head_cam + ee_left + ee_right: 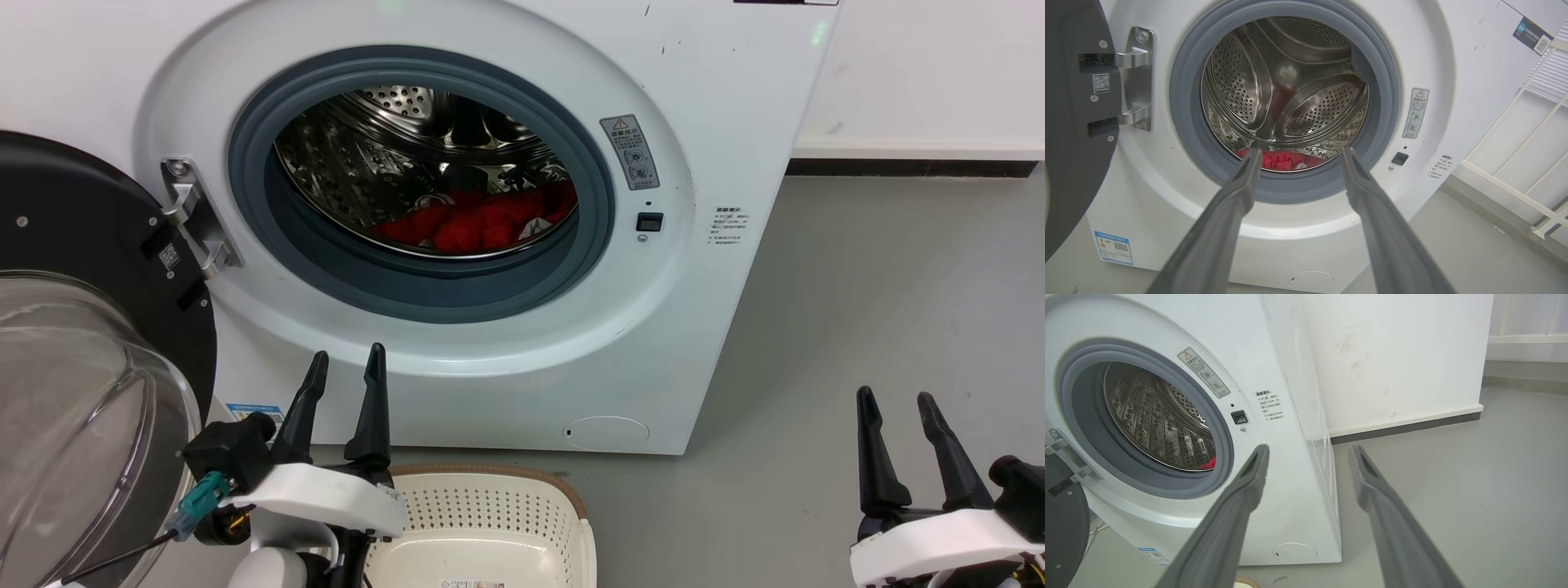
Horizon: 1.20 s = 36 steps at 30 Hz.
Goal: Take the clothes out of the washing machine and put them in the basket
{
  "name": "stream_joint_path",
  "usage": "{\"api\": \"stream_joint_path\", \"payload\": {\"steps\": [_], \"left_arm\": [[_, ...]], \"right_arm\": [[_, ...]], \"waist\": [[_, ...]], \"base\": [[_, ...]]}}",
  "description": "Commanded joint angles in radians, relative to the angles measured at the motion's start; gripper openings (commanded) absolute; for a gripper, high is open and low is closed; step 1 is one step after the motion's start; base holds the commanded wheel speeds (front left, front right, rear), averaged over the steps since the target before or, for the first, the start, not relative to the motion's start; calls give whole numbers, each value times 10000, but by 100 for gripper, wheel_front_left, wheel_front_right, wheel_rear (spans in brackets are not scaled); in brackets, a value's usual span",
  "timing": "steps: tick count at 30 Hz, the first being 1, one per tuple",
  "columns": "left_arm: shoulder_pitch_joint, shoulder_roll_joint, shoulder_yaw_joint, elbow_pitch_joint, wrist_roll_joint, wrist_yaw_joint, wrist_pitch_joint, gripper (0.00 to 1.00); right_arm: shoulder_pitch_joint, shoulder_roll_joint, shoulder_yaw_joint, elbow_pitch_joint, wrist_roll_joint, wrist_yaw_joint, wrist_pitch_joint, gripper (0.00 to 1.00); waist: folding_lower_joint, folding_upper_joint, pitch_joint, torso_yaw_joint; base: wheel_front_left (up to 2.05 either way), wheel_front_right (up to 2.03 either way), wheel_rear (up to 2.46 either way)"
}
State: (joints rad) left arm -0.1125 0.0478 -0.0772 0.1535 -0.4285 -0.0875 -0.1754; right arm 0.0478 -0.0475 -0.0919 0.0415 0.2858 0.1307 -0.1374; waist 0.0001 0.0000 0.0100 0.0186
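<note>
A two-armed robot faces the white washing machine [718, 327], whose black-rimmed glass door [82, 245] stands wide open on its metal hinge [192, 216] at the robot's left. The clothes [478, 224], a crumpled red bundle with a small patch of white, lie at the bottom of the shiny perforated drum [367, 171], just behind the lower lip of the grey rubber ring [424, 290]. The left gripper [349, 353] hangs in front of the machine's lower panel, below the porthole, its two dark fingers spread apart with nothing between them; seen from its wrist, the fingertips frame the red fabric inside the drum without touching it. The right gripper [894, 395] is parted to a similar width and holds nothing, poised over the grey floor [857, 327] well to the right of the machine, its fingers pointing towards the appliance's right front corner and the white wall [1392, 355] beyond. The basket [490, 471], cream plastic with perforated sides and a brown rim, sits on the floor near the foot of the machine, just beside the left arm.
</note>
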Motion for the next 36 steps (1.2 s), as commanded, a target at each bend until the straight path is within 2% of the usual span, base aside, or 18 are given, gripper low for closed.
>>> {"api": "stream_joint_path", "payload": {"steps": [1,36], "left_arm": [[-227,29,-27,-93,177,32,-91,100],[-238,32,-364,275,2909,416,-794,100]], "right_arm": [[63,-47,-2,-122,-192,0,-65,100],[395,-45,66,-177,-2714,-1,-305,100]], "waist": [[-1,0,0,4],[-1,0,32,68]], "base": [[0,0,0],[0,0,0]]}}
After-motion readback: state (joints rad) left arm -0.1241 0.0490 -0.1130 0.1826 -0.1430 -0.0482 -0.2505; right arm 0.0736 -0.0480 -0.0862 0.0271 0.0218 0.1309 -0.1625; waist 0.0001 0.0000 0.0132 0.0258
